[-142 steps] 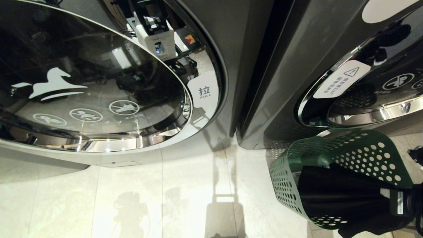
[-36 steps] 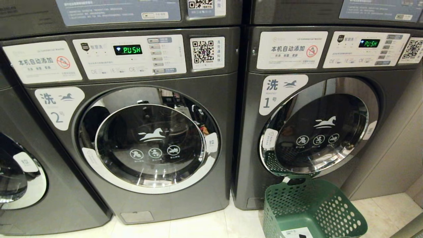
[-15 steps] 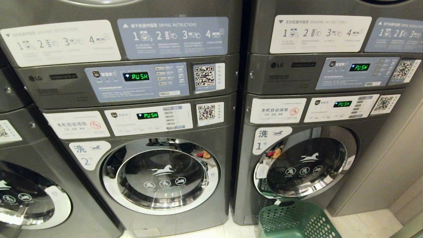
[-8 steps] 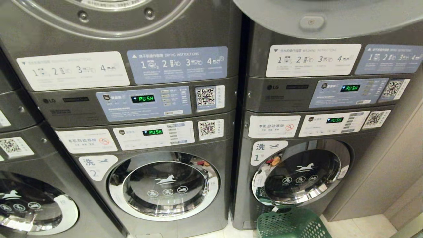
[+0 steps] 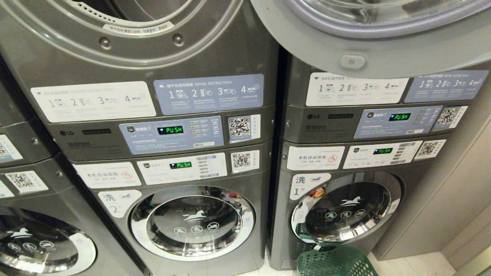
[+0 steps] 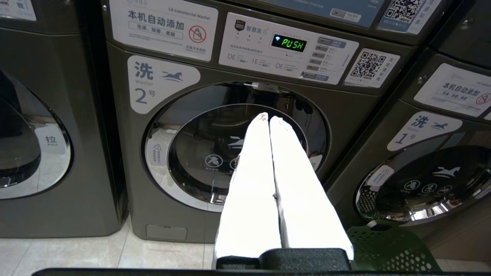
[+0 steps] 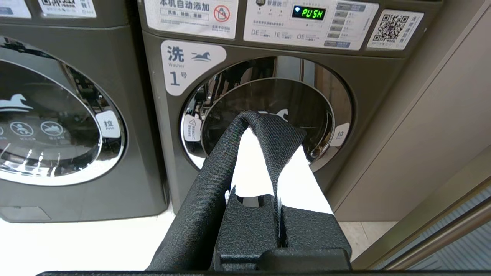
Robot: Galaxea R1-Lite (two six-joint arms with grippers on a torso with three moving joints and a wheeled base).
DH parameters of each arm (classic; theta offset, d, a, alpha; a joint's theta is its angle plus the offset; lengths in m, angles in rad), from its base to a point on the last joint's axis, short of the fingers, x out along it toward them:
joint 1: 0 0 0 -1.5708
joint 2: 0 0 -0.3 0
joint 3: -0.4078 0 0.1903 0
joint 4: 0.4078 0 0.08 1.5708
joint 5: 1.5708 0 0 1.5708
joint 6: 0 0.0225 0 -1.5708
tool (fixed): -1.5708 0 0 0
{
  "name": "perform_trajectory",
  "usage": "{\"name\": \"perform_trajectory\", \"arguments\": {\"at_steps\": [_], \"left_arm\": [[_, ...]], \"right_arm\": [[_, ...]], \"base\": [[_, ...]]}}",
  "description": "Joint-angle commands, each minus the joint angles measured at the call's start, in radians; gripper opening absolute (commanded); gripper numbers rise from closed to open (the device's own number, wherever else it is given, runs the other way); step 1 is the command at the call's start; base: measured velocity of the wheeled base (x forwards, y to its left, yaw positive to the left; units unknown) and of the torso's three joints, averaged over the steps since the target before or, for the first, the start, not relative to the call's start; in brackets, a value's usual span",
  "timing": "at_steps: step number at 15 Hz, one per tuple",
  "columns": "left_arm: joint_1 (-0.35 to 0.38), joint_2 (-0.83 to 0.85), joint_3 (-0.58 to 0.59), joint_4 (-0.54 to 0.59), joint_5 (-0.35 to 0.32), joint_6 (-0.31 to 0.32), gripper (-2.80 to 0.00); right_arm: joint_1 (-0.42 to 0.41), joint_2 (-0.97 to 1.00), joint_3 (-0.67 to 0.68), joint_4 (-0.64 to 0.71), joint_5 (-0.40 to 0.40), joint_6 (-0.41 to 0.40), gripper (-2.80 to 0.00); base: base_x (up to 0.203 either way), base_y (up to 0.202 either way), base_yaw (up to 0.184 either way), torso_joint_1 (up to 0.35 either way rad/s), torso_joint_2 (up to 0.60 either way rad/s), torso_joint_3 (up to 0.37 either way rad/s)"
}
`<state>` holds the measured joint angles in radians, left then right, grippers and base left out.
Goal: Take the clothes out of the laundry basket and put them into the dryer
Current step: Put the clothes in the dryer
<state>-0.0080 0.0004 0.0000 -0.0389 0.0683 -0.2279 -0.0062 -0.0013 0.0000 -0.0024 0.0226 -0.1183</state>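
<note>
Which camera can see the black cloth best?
The right wrist view: the black cloth drapes over the shut right gripper, filling the middle. The head view and left wrist view show none of it.

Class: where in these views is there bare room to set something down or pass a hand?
Free: floor tiles before washer 2; the floor strip between green basket and beige wall; the open dryer mouth above washer 2. Crowded: before washer 1, where the basket stands, the swung-out dryer door overhead.
</note>
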Motion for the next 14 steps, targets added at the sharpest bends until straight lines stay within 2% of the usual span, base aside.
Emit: {"name": "perform_trajectory", "arguments": {"at_steps": [1,14], "left_arm": [[0.0,0.0,0.029,-0.001,0.001,-0.001,-2.8],[0.0,0.0,0.029,-0.001,0.001,-0.001,-2.8]], "right_arm": [[0.0,0.001,0.006,-0.001,0.0,-0.001,-2.8],[0.0,0.001,0.005,0.001,0.0,-0.001,-2.8]], "base": [[0.0,0.0,0.0,0.163,-0.34,-0.184],[0.0,0.0,0.0,0.151,-0.31,-0.165]]}}
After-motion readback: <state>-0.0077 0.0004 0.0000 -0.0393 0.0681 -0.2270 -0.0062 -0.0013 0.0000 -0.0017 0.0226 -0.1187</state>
